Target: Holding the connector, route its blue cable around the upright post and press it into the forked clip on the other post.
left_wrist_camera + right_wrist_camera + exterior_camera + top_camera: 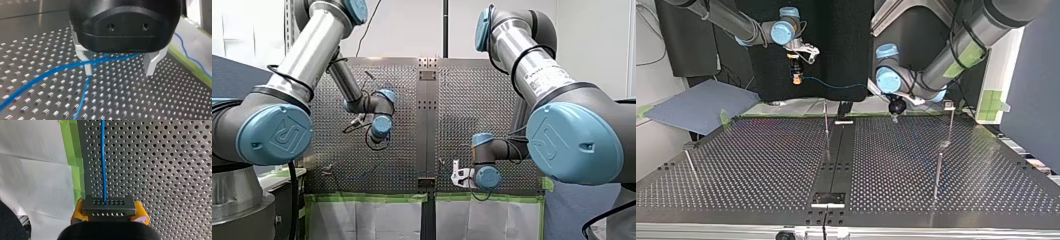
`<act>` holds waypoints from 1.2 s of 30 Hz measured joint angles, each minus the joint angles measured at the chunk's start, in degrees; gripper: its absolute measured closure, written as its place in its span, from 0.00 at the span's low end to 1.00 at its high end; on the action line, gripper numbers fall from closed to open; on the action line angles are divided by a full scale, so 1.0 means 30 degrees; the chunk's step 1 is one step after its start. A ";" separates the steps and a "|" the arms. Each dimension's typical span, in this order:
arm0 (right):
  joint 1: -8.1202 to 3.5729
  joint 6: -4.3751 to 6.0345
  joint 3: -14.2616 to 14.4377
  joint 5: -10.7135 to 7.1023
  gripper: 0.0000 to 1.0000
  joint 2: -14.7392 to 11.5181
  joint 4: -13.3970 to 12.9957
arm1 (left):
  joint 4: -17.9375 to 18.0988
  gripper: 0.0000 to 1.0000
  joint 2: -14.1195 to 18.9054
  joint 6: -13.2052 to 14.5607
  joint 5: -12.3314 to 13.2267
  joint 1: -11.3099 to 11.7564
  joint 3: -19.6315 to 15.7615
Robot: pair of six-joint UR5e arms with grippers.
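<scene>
Connector [108,206]: dark block with rows of small holes, clamped between the yellow pads [78,212] of my right tool [110,210]. The tool is clenched on the connector, a pad pressed to each side. Blue cable [103,157] leaves the connector's face and runs straight ahead of the tool over the perforated surface [162,170], near its green tape edge [75,170].

Top view: right tool hangs in the air beyond the surface's far edge, at the view's left. The cable runs from it toward my left tool [119,71], which sits low over the surface.

Left tool: metal fingers [152,62] spread wide, gripping nothing. The cable passes between them, close by one fingertip; contact cannot be told.

Thin upright post [826,120] stands near the far edge, between the two tools.
</scene>
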 joint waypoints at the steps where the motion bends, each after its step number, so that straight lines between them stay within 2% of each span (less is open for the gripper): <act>1: 0.0002 0.0001 0.0001 0.0000 1.00 -0.0001 0.0007 | -0.0007 0.00 -0.0172 -0.0053 0.0034 -0.0009 0.0015; 11: 0.0053 -0.0011 -0.0001 -0.0008 1.00 0.0000 0.0038 | 0.0072 0.00 -0.1738 -0.1047 0.0191 -0.0025 0.0042; 20: 0.0092 -0.0014 -0.0001 -0.0003 1.00 -0.0001 0.0043 | 0.0806 0.00 -0.1847 -0.1715 0.0740 0.0048 0.0050; 27: 0.0103 -0.0010 -0.0002 0.0002 1.00 -0.0001 0.0040 | 0.0951 0.00 -0.1875 -0.2835 0.1664 0.0061 0.0044; 36: 0.0095 0.0006 -0.0003 0.0003 1.00 0.0001 0.0030 | 0.0262 0.00 -0.1881 -0.4411 0.1593 0.0064 0.0043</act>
